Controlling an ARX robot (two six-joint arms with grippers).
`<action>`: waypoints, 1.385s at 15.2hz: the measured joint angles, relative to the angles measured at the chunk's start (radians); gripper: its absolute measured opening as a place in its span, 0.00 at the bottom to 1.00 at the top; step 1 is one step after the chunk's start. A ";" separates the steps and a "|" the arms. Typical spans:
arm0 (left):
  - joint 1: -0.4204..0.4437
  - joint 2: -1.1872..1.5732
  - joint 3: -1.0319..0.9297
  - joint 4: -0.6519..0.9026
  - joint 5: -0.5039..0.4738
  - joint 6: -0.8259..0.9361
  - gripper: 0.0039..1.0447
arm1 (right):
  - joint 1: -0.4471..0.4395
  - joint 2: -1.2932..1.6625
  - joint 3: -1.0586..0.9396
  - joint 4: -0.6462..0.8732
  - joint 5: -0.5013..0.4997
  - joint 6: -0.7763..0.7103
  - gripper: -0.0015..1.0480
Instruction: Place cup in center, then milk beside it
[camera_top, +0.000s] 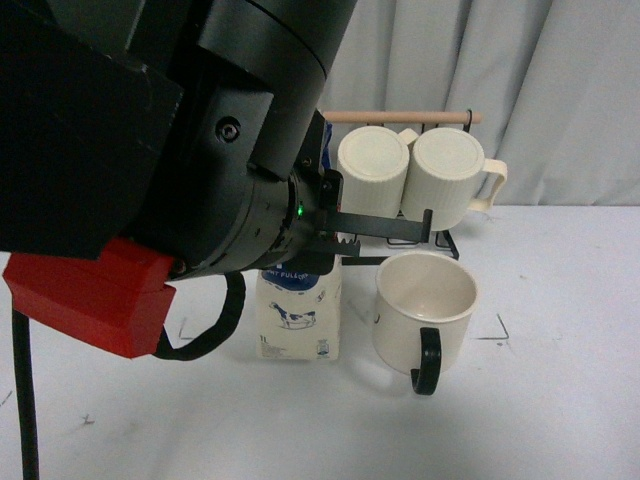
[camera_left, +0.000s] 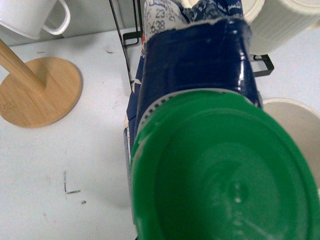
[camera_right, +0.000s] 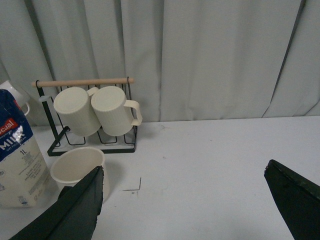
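The milk (camera_top: 298, 315), a carton with a cow drawing, stands upright just left of the cup (camera_top: 425, 300). My left gripper (camera_top: 335, 240) is shut on its top. I cannot tell whether its base touches the table. In the left wrist view the green cap (camera_left: 220, 170) and blue top (camera_left: 195, 60) fill the picture and hide the fingers. The cup is a wide cream mug, upright, with its black handle (camera_top: 428, 362) turned toward me. My right gripper (camera_right: 185, 205) hangs open over bare table, to the right of the cup (camera_right: 80, 165) and the milk (camera_right: 17, 160).
A black wire rack (camera_top: 445, 240) with a wooden rail holds two ribbed cream mugs (camera_top: 372, 170) right behind the cup and the milk. A small white mug (camera_left: 30, 15) hangs on a round wooden stand (camera_left: 40, 92) left of the carton. Grey curtains close the back.
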 joint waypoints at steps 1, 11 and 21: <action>-0.007 0.008 0.001 -0.001 -0.001 -0.009 0.02 | 0.000 0.000 0.000 0.000 0.000 0.000 0.94; -0.026 0.089 0.045 0.027 -0.028 -0.067 0.03 | 0.000 0.000 0.000 0.000 0.000 0.000 0.94; -0.023 -0.064 0.033 0.006 0.040 -0.144 0.94 | 0.000 0.000 0.000 0.000 0.000 0.000 0.94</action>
